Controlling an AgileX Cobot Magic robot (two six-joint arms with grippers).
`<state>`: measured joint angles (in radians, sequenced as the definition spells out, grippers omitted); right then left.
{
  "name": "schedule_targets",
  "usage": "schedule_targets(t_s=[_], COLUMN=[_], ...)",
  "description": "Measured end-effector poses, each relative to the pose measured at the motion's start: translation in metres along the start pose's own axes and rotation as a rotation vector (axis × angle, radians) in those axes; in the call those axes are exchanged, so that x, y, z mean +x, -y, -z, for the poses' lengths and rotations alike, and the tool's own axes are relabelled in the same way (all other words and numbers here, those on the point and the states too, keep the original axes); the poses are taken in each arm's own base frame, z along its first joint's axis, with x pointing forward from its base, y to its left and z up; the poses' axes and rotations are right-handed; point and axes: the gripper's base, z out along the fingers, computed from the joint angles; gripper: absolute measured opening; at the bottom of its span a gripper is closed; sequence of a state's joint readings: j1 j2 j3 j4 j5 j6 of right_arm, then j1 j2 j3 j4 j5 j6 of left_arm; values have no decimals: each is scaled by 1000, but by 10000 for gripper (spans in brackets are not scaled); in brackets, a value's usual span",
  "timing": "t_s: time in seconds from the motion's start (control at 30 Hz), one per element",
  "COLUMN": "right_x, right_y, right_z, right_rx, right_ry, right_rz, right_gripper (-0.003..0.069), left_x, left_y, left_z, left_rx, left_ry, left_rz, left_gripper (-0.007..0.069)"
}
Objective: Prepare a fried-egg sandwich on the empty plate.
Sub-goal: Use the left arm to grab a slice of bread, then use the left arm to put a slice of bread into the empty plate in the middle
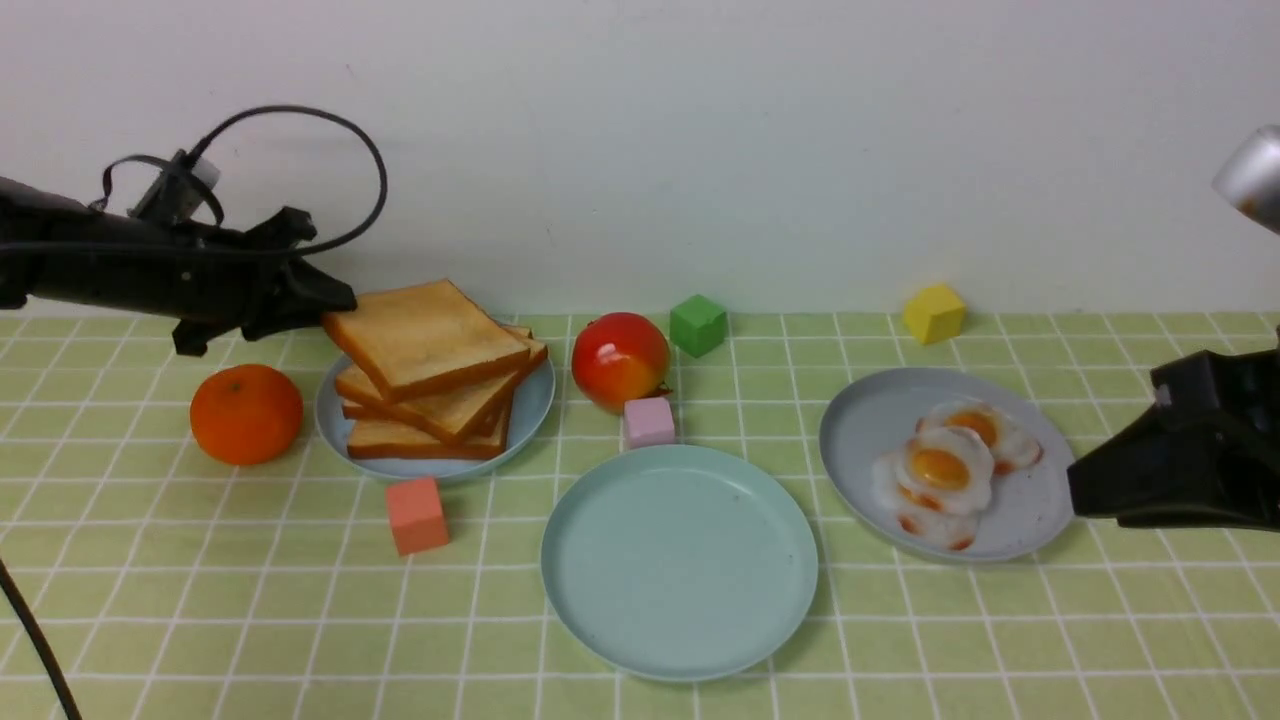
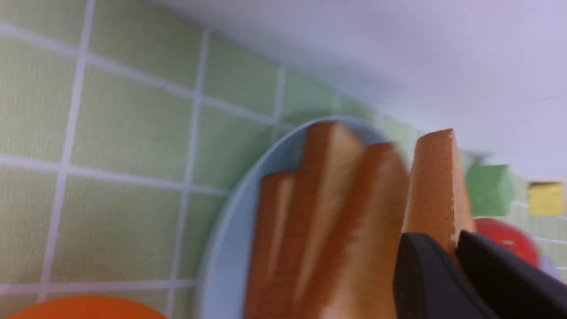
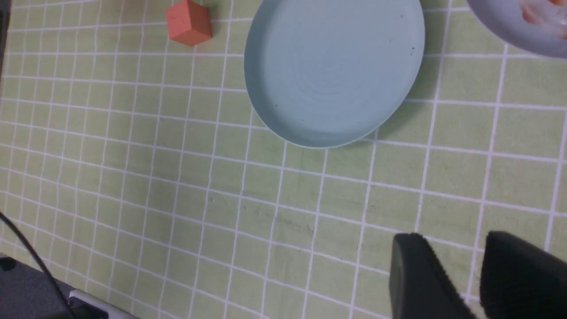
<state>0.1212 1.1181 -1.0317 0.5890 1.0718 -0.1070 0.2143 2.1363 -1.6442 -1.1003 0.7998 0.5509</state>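
Here, golden square toast slice (image 1: 425, 335), darker crust, seemingly tilted.

The left arm (image 1: 150, 265) at the frame's left edge is matte black, with a black cable loop (image 1: 310, 165) and a white connector; the right gripper (image 1: 1180, 465) is blocky, black; a silver cylinder (image 1: 1250, 180) shows upper right.
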Motion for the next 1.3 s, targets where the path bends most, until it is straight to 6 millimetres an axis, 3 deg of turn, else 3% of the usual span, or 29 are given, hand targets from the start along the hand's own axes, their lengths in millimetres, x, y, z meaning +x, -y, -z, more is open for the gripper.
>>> schedule_targets(t_s=[0.03, 0.17, 0.3, 0.33, 0.4, 0.47, 0.6, 0.7, 0.8, 0.83, 0.9, 0.93, 1.07, 1.3], right_x=[0, 0, 0, 0, -1, -1, -1, -1, 0, 0, 0, 0, 2, 2], right_y=[0, 0, -1, -1, -2, -4, -5, -5, -4, -4, -4, -4, -4, -4], right_z=[0, 0, 0, 0, 0, 0, 0, 0, 0, 0, 0, 0, 0, 0], right_rx=[0, 0, -10, -10, -25, -42, -52, -53, -45, -44, -42, -42, -41, -39], right_ry=[-1, -2, 1, 1, 6, 11, 12, 6, 0, -1, -1, -1, -17, -25], right_rz=[0, 0, -5, -5, -14, -23, -29, -28, -22, -21, -20, -20, -17, -16], right_gripper=[241, 241, 241, 241, 241, 241, 241, 241, 241, 241, 241, 241, 241, 241], left_x=[-1, -14, -6, -4, 8, 22, 59, 84, 120, 121, 133, 134, 149, 157], left_y=[1, 46, 95, 98, 127, 147, 174, 179, 176, 174, 165, 165, 145, 122], left_z=[2, 56, 97, 99, 113, 113, 85, 62, 14, 11, -20, -22, -62, -86], left_rx=[1, 57, 190, 206, 324, 390, 470, 484, 437, 429, 381, 377, 322, 258], left_ry=[3, 73, 56, 43, -8, -54, -171, -258, -358, -356, -369, -369, -397, -427], left_rz=[-4, -149, -308, -316, -409, -524, -622, -631, -615, -613, -587, -585, -525, -444], left_gripper=[80, 80, 80, 80, 80, 80, 80, 80, 80, 80, 80, 80, 80, 80])
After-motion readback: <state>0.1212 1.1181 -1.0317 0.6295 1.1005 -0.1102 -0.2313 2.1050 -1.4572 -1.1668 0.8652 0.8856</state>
